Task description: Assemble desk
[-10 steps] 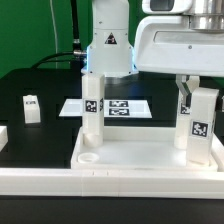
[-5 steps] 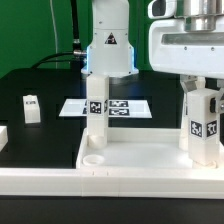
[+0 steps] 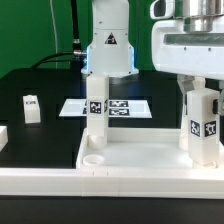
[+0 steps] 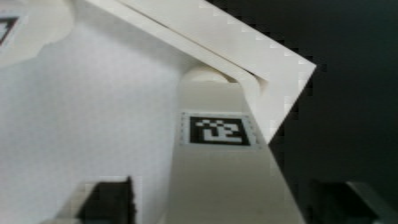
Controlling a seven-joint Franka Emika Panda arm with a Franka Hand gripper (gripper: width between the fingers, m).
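Exterior view: low, close, near worktop level, facing the arm base across the tabletop. Wrist view: looks down from very near onto one tagged leg (same leg at the exterior view's right, shared).

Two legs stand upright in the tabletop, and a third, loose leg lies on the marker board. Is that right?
Wrong in one respect. The rear leg and the nearer leg do stand upright in the tabletop, but the loose leg lies on the black table, apart from the marker board, as the exterior view shows.
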